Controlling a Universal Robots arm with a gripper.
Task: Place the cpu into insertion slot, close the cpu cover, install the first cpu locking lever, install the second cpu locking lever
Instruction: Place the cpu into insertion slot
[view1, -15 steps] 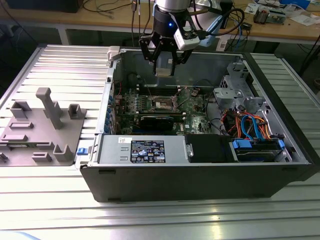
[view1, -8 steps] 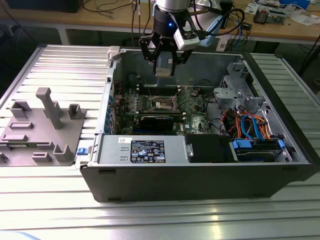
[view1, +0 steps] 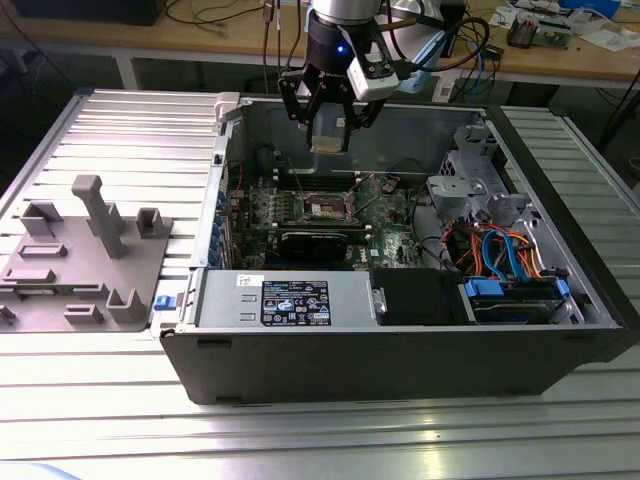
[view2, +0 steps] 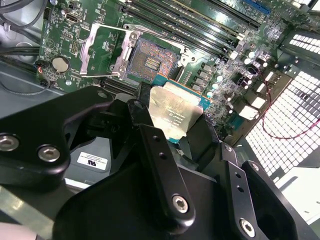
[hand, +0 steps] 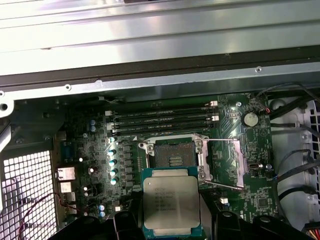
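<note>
My gripper (view1: 329, 128) hangs over the open computer case, shut on the cpu (view1: 329, 137). In both wrist views the cpu (hand: 171, 202) (view2: 172, 112) shows its silver top face and green edge between the black fingers (view2: 150, 142). The insertion slot (hand: 175, 155) (view2: 150, 60) (view1: 328, 207) lies bare on the green motherboard below, dark centre exposed, apart from the chip. The cpu cover (hand: 227, 160) (view2: 102, 50) is swung open beside the socket. Thin wire locking levers (hand: 220, 140) stand raised along the open cover.
Black memory slots (hand: 162, 120) run beside the socket. A long black card (view1: 315, 242) sits nearer the case front, with the power supply (view1: 285, 298) and a drive cage with blue and orange cables (view1: 500, 250) around it. A grey fixture (view1: 85, 255) rests at the exterior view's left.
</note>
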